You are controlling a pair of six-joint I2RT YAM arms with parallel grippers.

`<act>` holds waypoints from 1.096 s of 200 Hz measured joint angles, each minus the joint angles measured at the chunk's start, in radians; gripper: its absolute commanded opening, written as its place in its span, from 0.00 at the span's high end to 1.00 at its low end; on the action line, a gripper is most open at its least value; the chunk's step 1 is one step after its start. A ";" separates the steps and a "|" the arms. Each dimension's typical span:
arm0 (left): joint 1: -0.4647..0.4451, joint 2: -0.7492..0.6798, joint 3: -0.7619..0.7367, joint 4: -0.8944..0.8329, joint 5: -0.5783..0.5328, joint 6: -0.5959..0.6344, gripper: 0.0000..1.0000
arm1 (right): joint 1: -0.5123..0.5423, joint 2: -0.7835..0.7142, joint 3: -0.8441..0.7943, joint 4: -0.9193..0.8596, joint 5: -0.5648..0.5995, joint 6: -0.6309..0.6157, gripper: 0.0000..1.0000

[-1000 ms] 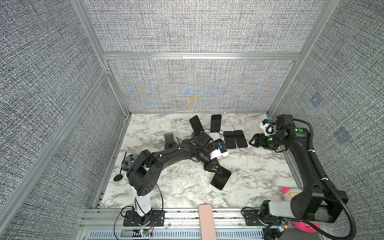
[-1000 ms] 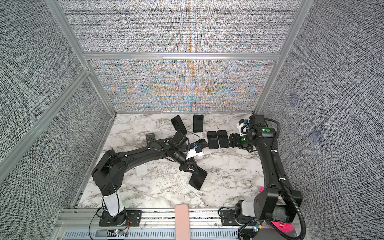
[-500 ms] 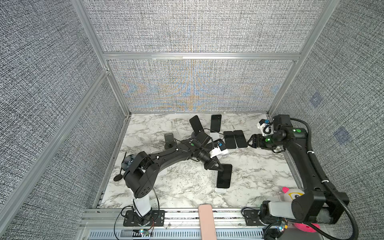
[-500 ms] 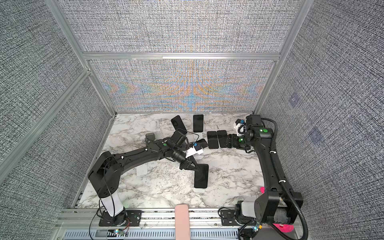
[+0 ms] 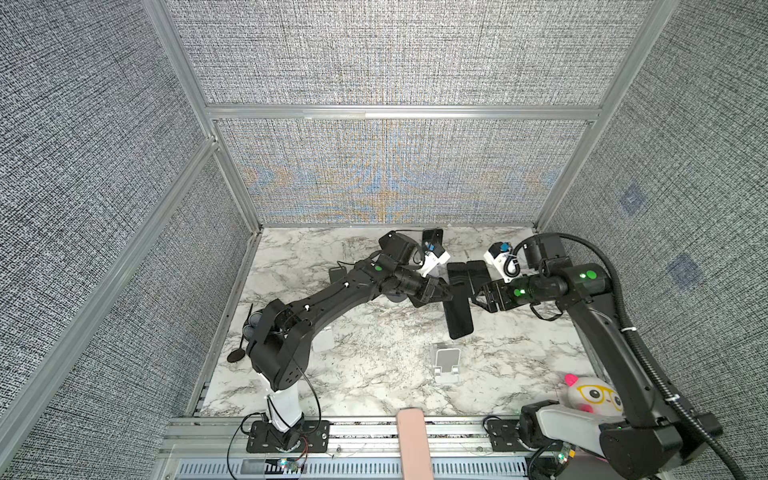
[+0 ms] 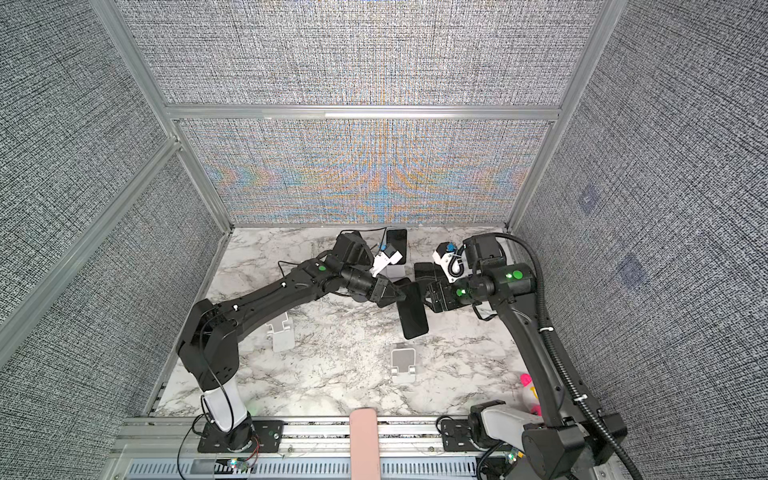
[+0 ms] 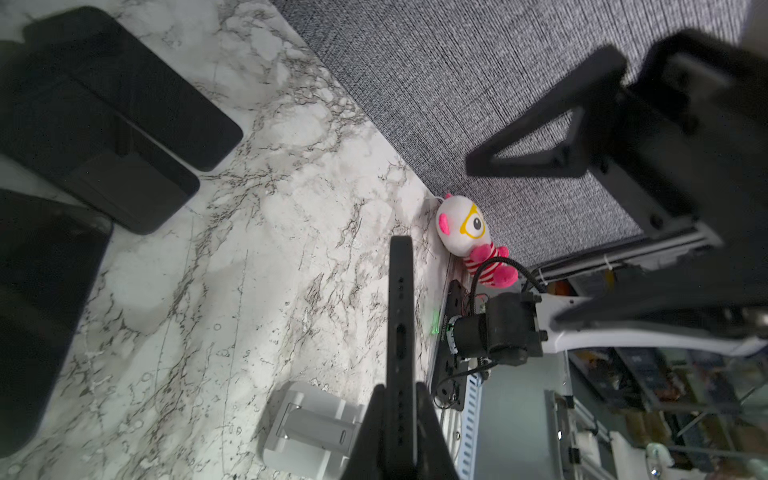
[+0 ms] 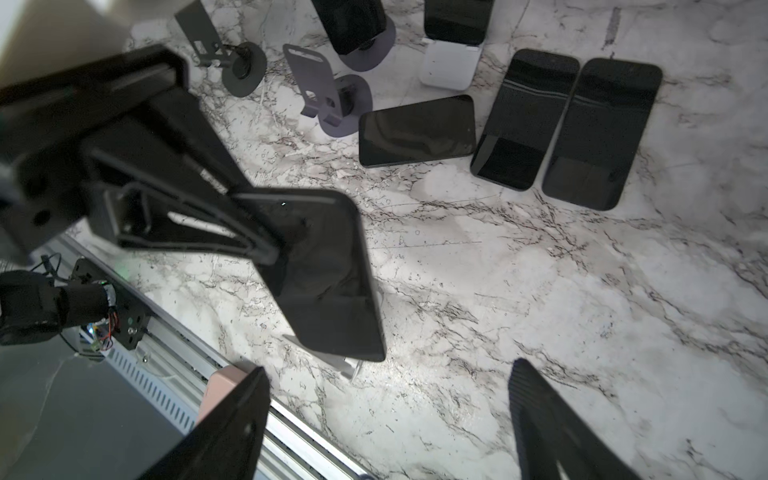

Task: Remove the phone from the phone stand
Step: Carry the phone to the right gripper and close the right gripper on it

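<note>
left gripper (image 5: 448, 296): clamped tight on the thin edge of the phone. In the left wrist view both black finger pads (image 7: 374, 419) squeeze it flat.
phone (image 5: 459, 318): black slab with rounded corners and a glossy dark screen. It's off its stand, up in the air over the middle of the table and tilted, with the free end hanging toward the front rail.
phone stand (image 5: 446, 362): small, white, matte plastic-looking, with a folded backrest and a little lip. It sits empty on the marble, nearer the front than the phone.
right gripper (image 5: 478, 296): jaws spread wide, just beside the held phone's gripped end, with nothing between them. Its fingers are ribbed black triangle frames.
table (image 5: 374, 374): white marble pattern with grey veins, and smooth. There's open room around the white stand and toward the right side.
back row: three flat black phones (image 8: 523, 120), side by side and close together. Next to them is a grey-purple stand (image 8: 328, 91) with a round base.
edges: grey woven fabric walls (image 5: 374, 62) in aluminium framing box in three sides, and the front has a metal rail.
plush toy (image 5: 594, 397): white and pink with yellow glasses, tucked in the front right corner.
writing: too small or blurred to read.
</note>
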 measured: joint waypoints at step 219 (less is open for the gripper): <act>0.055 0.050 -0.019 0.201 0.042 -0.372 1.00 | 0.206 0.151 -0.152 0.365 0.177 0.093 0.38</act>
